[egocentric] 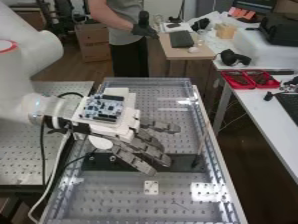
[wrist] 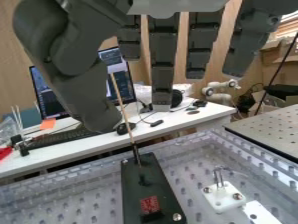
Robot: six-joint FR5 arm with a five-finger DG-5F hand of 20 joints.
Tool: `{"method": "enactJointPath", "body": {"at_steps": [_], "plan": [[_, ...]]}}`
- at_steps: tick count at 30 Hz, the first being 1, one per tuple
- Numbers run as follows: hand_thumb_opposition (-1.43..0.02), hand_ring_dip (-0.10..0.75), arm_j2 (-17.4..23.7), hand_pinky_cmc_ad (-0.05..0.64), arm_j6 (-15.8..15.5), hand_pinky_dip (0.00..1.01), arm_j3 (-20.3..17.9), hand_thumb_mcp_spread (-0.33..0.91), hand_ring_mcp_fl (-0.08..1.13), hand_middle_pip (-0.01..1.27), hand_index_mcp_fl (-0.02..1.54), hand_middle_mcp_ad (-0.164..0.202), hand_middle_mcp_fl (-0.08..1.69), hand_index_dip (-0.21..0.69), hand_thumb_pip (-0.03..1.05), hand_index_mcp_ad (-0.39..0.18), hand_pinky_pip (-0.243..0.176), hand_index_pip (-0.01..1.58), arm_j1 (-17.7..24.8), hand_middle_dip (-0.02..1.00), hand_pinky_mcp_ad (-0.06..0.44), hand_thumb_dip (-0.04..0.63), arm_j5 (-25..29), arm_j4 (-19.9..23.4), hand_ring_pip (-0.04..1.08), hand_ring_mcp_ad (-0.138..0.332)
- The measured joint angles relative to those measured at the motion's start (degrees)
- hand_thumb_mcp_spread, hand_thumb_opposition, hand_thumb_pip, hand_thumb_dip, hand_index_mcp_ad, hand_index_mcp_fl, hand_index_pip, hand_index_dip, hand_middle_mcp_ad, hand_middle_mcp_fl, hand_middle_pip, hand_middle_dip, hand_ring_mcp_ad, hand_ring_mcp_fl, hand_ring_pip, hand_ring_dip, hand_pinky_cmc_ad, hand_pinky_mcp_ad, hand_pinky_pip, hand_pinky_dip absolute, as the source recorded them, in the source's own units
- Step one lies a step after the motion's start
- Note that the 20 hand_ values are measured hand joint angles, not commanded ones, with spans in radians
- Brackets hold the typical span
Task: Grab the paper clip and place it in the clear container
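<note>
Fingers straight and apart, the hand (egocentric: 148,148) hangs over the clear-walled container (egocentric: 219,170), above part of a dark plate. In the wrist view the hand's fingers (wrist: 163,65) and thumb hold nothing. A thin bent metal wire, apparently the paper clip (wrist: 217,176), stands upright on a small white block (wrist: 223,198) beside the dark plate (wrist: 153,187). The high view has this white block (egocentric: 151,187) on the container's perforated floor, just past the fingertips; the wire cannot be made out there.
A thin wooden rod (egocentric: 201,142) rises from one end of the dark plate. Red trays (egocentric: 249,79) lie on the white table at the right. A perforated metal table (egocentric: 20,155) adjoins on the left, with cables near the arm. A person stands behind the bench.
</note>
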Motion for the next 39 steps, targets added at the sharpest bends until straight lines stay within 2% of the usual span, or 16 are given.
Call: {"method": "enactJointPath", "body": {"at_steps": [5,6,9,12,14,16,18,25,27,33,35,38,39], "plan": [[-0.84,0.223,-2.1,0.288,-0.3,0.32,1.1,0.44,0.26,0.31,0.09,0.082,0.53,-0.175,0.81,-0.056,0.021,0.20,-1.2,0.46,0.314,0.316,-2.1,1.5,0.11,0.141],[-0.85,0.236,-2.3,0.290,-0.3,0.31,1.3,0.43,0.27,0.34,0.10,0.082,0.53,-0.175,0.81,-0.056,0.023,0.20,-1.3,0.46,0.312,0.316,-2.4,1.7,0.12,0.127],[-0.84,0.276,-3.9,0.290,-0.5,0.27,2.5,0.45,0.28,0.44,0.11,0.082,0.53,-0.175,0.81,-0.072,0.037,0.20,-1.9,0.49,0.300,0.316,-4.0,2.2,0.15,0.131],[-0.85,0.305,-4.9,0.290,-0.9,0.25,3.3,0.45,0.30,0.51,0.12,0.065,0.52,-0.175,0.81,-0.072,0.037,0.20,-2.5,0.50,0.293,0.316,-5.1,2.7,0.18,0.117],[-0.85,0.333,-5.4,0.291,-1.0,0.23,3.7,0.45,0.31,0.55,0.12,0.068,0.51,-0.175,0.81,-0.087,0.051,0.20,-2.8,0.53,0.297,0.316,-5.7,3.0,0.20,0.113],[-0.85,0.340,-6.0,0.290,-1.2,0.21,4.2,0.46,0.32,0.59,0.14,0.065,0.50,-0.175,0.81,-0.089,0.049,0.20,-3.2,0.54,0.297,0.316,-6.3,3.1,0.19,0.099],[-0.85,0.358,-6.5,0.290,-1.5,0.21,4.6,0.48,0.32,0.62,0.14,0.066,0.48,-0.175,0.81,-0.089,0.051,0.20,-3.6,0.56,0.283,0.316,-6.8,3.1,0.23,0.098],[-0.87,0.398,-8.4,0.293,-2.6,0.19,6.0,0.51,0.32,0.65,0.14,0.063,0.44,-0.175,0.80,-0.117,0.051,0.19,-5.5,0.59,0.278,0.328,-8.6,3.7,0.24,0.101],[-0.87,0.407,-9.0,0.293,-2.7,0.19,6.2,0.51,0.32,0.66,0.18,0.059,0.45,-0.175,0.76,-0.120,0.051,0.18,-6.0,0.60,0.278,0.330,-8.9,4.3,0.25,0.086],[-0.87,0.450,-10.5,0.295,-1.6,0.19,6.7,0.54,0.33,0.67,0.20,0.056,0.45,-0.176,0.76,-0.131,0.051,0.16,-7.4,0.62,0.279,0.330,-9.8,6.1,0.25,0.073],[-0.86,0.450,-10.8,0.316,-1.3,0.19,6.7,0.54,0.33,0.66,0.21,0.056,0.45,-0.176,0.75,-0.138,0.051,0.17,-7.6,0.62,0.281,0.330,-10.1,6.7,0.24,0.070],[-0.87,0.450,-11.3,0.312,-0.5,0.19,6.7,0.54,0.34,0.68,0.22,0.061,0.45,-0.176,0.75,-0.138,0.051,0.15,-7.9,0.63,0.262,0.330,-10.4,8.1,0.24,0.068],[-0.87,0.450,-11.5,0.326,-0.3,0.19,6.7,0.56,0.34,0.69,0.24,0.045,0.44,-0.176,0.75,-0.136,0.051,0.15,-8.0,0.63,0.265,0.330,-10.5,8.4,0.24,0.070]]}}
